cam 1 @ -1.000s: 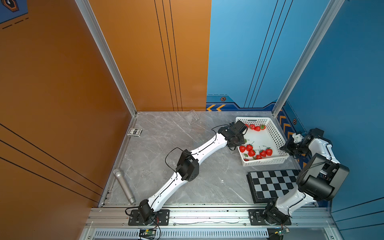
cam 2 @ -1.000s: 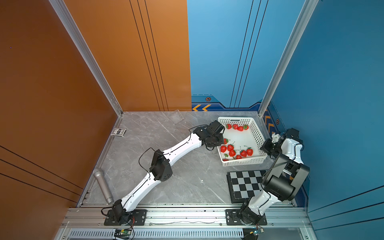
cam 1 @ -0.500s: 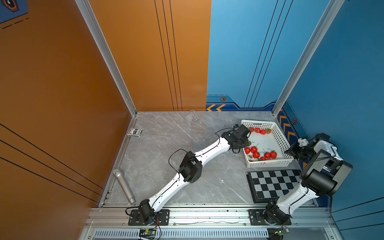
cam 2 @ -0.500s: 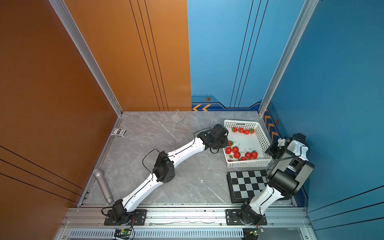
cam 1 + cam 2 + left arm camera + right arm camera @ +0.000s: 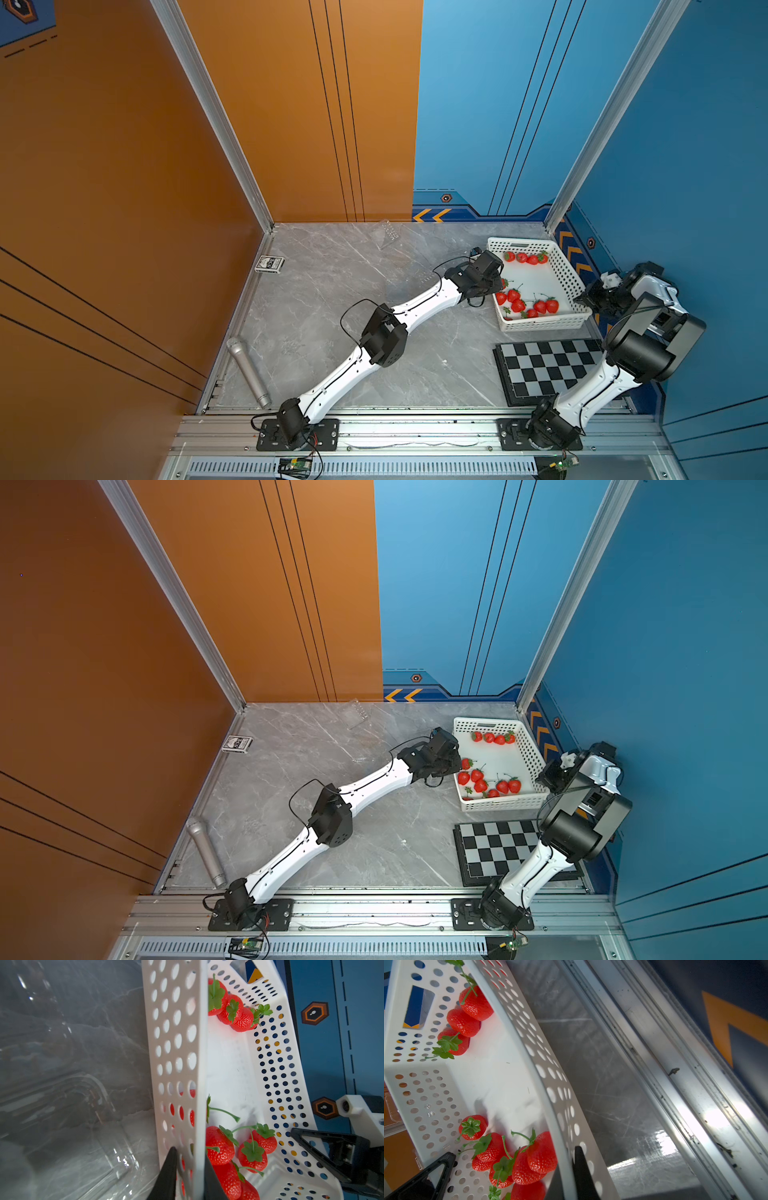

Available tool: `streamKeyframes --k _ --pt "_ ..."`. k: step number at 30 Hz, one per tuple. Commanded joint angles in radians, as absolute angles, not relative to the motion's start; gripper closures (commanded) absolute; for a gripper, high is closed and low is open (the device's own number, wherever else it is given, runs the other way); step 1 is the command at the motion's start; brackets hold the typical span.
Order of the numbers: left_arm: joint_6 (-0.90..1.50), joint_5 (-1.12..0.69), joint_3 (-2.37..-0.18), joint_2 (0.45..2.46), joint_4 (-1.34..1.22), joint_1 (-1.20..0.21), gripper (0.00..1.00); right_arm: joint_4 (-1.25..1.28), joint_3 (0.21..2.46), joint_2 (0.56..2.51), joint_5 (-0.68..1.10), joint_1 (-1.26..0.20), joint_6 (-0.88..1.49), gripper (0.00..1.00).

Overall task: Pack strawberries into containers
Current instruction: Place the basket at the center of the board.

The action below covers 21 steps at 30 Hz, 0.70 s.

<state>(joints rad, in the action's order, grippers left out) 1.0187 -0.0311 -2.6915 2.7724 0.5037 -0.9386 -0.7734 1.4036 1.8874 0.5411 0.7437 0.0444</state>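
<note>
Several red strawberries lie in a white perforated basket (image 5: 540,326), a row at its far end (image 5: 525,257) and a cluster nearer (image 5: 525,303). Both wrist views show them too, the cluster (image 5: 239,1151) and the row (image 5: 467,1016). My left gripper (image 5: 496,284) (image 5: 190,1153) straddles the basket's left wall, one finger on each side; I cannot see whether it still presses. My right gripper (image 5: 582,301) (image 5: 564,1157) is shut on the basket's right wall. Two clear containers lie on the table, one at the back (image 5: 386,235) and one beside the left arm (image 5: 405,282) (image 5: 83,1126).
A checkered board (image 5: 548,370) lies in front of the basket, under the right arm. A grey cylinder (image 5: 249,374) rests along the left edge and a card deck (image 5: 270,264) sits at the back left. The basket stands close to the right wall rail (image 5: 675,1064).
The basket has slid to the right, toward the wall, with both grippers on its walls. The strawberries inside have shifted. The right arm has moved to the right.
</note>
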Motion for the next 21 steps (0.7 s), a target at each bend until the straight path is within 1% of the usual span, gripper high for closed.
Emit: streamKeyframes --k 1,7,9,10,11,12,17,21 --pt "1.007 -0.134 -2.715 2.793 0.547 -0.953 0.81 -0.624 1.454 1.909 0.453 0.751 0.215 1.0" --pt "1.002 -0.13 -2.675 2.792 0.548 -0.939 0.77 -0.612 1.427 1.903 0.394 0.7 0.201 1.0" --pt "1.008 -0.13 -2.651 2.782 0.548 -0.933 0.73 -0.611 1.422 1.906 0.386 0.685 0.198 1.0" --pt "1.003 -0.119 -2.635 2.772 0.55 -0.933 0.69 -0.611 1.421 1.91 0.378 0.678 0.196 1.0" --pt "0.993 -0.092 -2.618 2.755 0.554 -0.936 0.64 -0.611 1.42 1.913 0.368 0.672 0.194 1.0" --pt "0.981 -0.078 -2.598 2.74 0.554 -0.937 0.63 -0.611 1.417 1.916 0.363 0.668 0.193 1.0" --pt "0.971 -0.082 -2.575 2.723 0.554 -0.924 0.66 -0.623 1.42 1.938 0.344 0.65 0.174 1.0" --pt "0.979 -0.115 -2.582 2.738 0.554 -0.921 0.69 -0.682 1.439 1.953 0.328 0.609 0.11 1.0"
